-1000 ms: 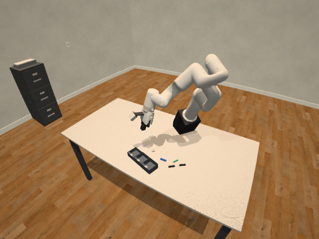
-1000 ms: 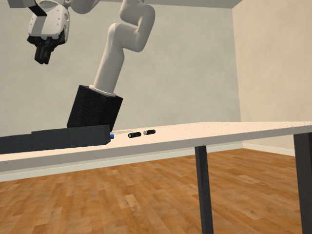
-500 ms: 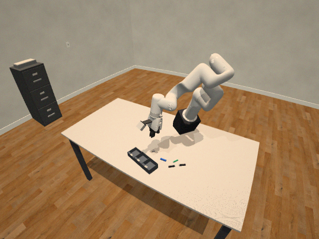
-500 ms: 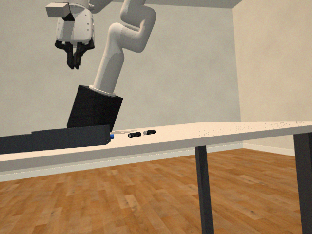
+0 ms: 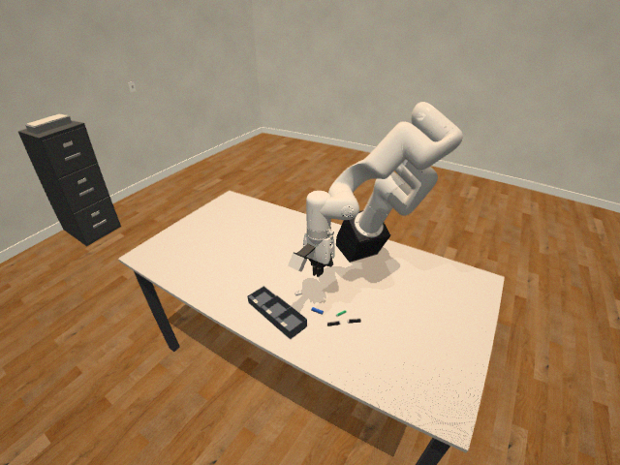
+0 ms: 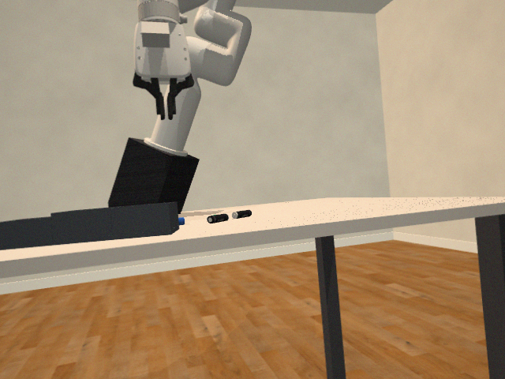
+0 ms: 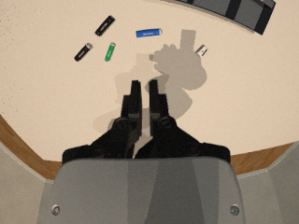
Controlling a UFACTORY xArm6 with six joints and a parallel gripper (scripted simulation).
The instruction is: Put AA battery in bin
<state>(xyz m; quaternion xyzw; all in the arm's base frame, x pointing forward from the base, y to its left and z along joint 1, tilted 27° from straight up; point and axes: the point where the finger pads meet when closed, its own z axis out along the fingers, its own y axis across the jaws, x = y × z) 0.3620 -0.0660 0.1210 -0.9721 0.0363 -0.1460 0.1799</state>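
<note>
Two black AA batteries point(image 5: 333, 324) point(image 5: 355, 320) lie side by side on the table; they also show in the wrist view point(image 7: 105, 25) point(image 7: 84, 52) and in the exterior view point(image 6: 218, 218) point(image 6: 241, 213). A dark tray of three bins point(image 5: 276, 311) stands to their left; its small labels are too small to read. My gripper point(image 5: 317, 270) point(image 6: 165, 116) point(image 7: 145, 92) hangs well above the table, behind the tray and the batteries. Its fingers are slightly open with nothing between them.
A blue cylinder point(image 5: 317, 310) point(image 7: 149, 33) and a green one point(image 5: 341, 313) point(image 7: 110, 51) lie between the tray and the batteries. A small white piece point(image 5: 297, 292) point(image 7: 202, 51) lies near the tray. The arm's black base point(image 5: 362, 241) stands behind.
</note>
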